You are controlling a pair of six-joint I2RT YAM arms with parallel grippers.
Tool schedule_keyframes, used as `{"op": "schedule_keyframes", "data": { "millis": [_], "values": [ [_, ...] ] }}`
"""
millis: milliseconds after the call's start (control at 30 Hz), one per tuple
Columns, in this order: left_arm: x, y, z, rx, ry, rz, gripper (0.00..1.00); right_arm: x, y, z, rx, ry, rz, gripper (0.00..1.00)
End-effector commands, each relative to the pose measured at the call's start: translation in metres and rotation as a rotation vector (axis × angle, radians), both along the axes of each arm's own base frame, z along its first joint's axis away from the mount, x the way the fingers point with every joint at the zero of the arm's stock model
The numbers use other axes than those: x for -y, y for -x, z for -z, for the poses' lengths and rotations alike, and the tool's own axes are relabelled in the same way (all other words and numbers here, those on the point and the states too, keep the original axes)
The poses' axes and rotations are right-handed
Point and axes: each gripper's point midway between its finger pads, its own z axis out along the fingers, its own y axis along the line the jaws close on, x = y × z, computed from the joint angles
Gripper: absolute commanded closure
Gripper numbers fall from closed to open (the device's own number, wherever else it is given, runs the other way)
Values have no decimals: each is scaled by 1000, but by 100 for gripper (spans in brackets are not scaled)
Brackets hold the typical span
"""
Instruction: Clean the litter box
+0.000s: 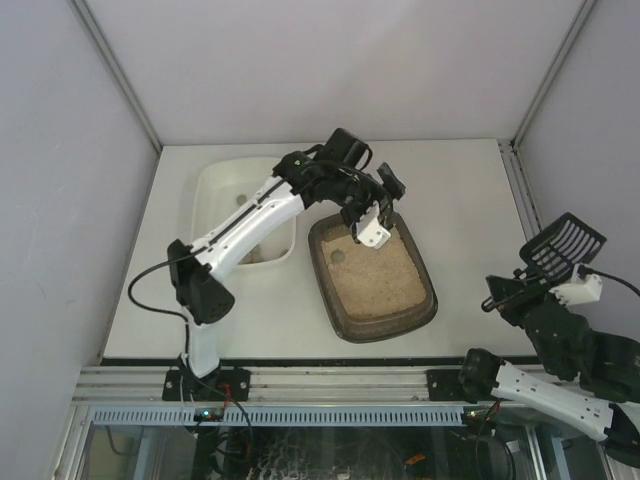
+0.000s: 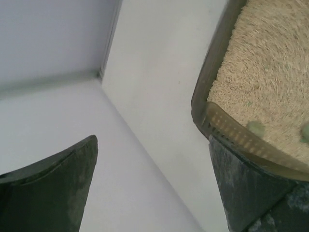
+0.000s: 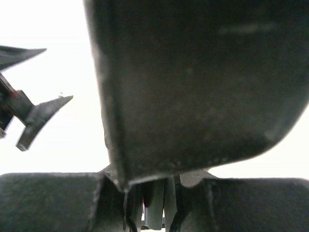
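The dark brown litter box (image 1: 428, 300) holds beige litter and sits at the table's middle. A small dark clump (image 1: 337, 256) lies in its far left part. My left gripper (image 1: 380, 210) is open above the box's far edge. In the left wrist view its fingers (image 2: 251, 193) stand wide apart, the right one well above the box rim (image 2: 205, 92), with pale green clumps (image 2: 256, 127) just inside. My right gripper (image 1: 548, 290) is shut on the handle of a black slotted scoop (image 1: 565, 243), held up off the table's right edge. The scoop's underside (image 3: 203, 82) fills the right wrist view.
A white tub (image 1: 215, 185) stands left of the litter box, partly under my left arm, with a little brown matter (image 1: 256, 258) at its near end. Grey walls close in the table at the back and sides.
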Motion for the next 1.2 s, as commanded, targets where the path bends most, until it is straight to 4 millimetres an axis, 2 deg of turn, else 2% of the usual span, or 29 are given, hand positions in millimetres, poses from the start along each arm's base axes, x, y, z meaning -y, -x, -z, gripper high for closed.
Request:
{"op": "schedule_keyframes", "data": {
  "millis": [0, 67, 133, 167, 267, 300, 400, 467, 533, 567, 633, 733, 833, 1000, 1167],
  "values": [
    [-18, -33, -77, -272, 315, -566, 0, -43, -23, -38, 92, 179, -137, 98],
    [-40, -62, -100, -408, 522, -868, 0, -60, -32, -49, 88, 263, -173, 99],
    [-62, -72, -109, -585, 667, -1060, 0, -81, -44, -59, 77, 333, -208, 100],
    [-74, -75, -106, -679, 720, -1144, 0, -94, -53, -62, 62, 358, -232, 100],
    [-110, -79, -105, -888, 880, -1336, 0, -137, -88, -39, -52, 284, -383, 100],
    [-121, -81, -102, -962, 937, -1405, 0, -160, -91, -28, -91, 201, -519, 100],
    [-155, -82, -100, -1044, 1055, -1519, 0, -187, -115, -17, -128, 130, -697, 100],
    [-177, -82, -97, -1106, 1128, -1592, 0, -207, -116, -17, -135, 130, -874, 100],
    [-195, -78, -94, -1221, 1183, -1629, 0, -232, -100, -11, -181, 99, -1100, 100],
    [-203, -78, -89, -1275, 1201, -1652, 0, -238, -92, -4, -235, 104, -1164, 100],
    [-225, -81, -80, -1346, 1251, -1703, 0, -240, -83, 22, -369, 193, -1193, 100],
    [-239, -82, -63, -1383, 1286, -1756, 0, -231, -69, 55, -572, 263, -1170, 100],
    [-238, -80, -43, -1446, 1287, -1782, 0, -225, -49, 70, -748, 212, -1144, 100],
    [-234, -83, -17, -1593, 1356, -1800, 0, -209, -21, 89, -996, 231, -1053, 100],
    [-227, -93, -9, -1652, 1404, -1775, 0, -206, -9, 94, -1105, 206, -1034, 100]
  ]
}}
